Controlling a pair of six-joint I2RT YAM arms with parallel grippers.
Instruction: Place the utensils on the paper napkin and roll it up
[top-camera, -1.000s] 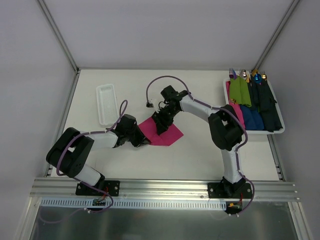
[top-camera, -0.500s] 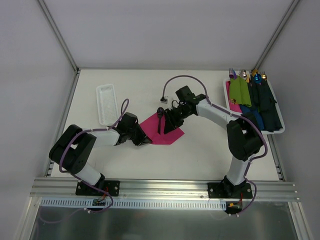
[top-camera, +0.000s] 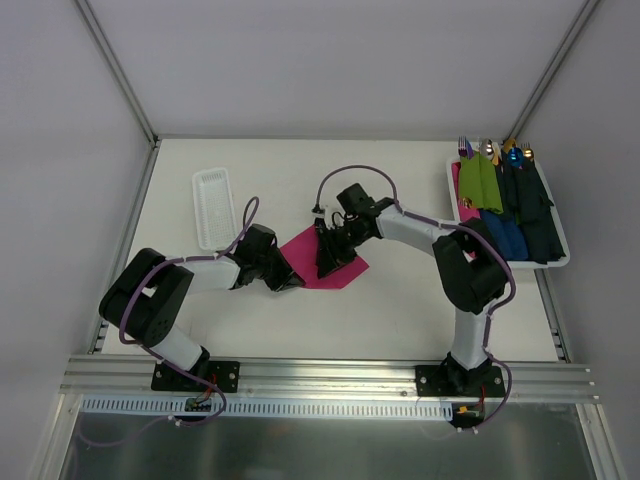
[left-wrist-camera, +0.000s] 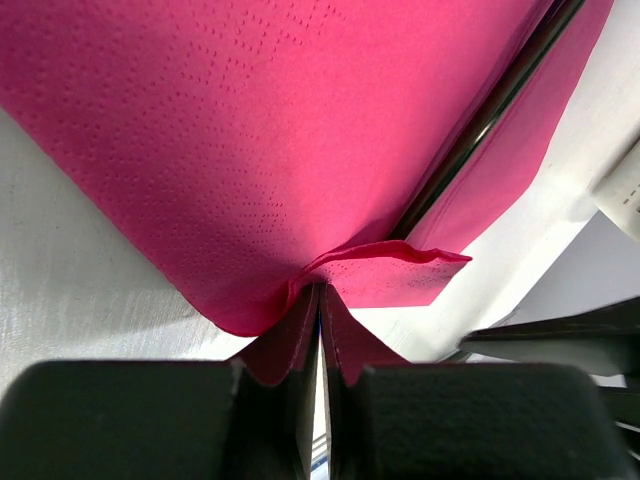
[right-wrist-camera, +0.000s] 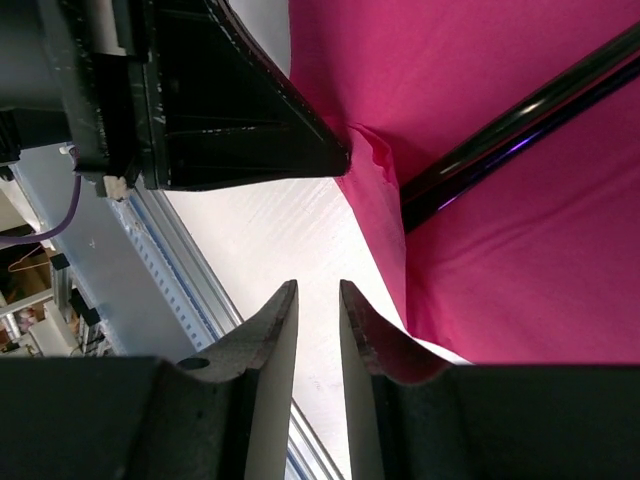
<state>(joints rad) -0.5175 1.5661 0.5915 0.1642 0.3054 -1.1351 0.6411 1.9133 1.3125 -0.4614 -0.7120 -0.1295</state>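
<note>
Our left gripper (left-wrist-camera: 320, 300) is closed tight on the near corner of the paper napkin (left-wrist-camera: 200, 150), with a small fold pinched between its jaws. Our right gripper (right-wrist-camera: 318, 300) stands a narrow slit apart and holds nothing, the napkin's edge just beside one finger. Ahead of both, two dark glossy utensils lie across the sheet; we cannot tell spoon from fork. To roll well, we judge the right gripper should catch the edge beside the left's pinch. Both should then lift evenly and turn the paper over the handles without tearing it.
</note>
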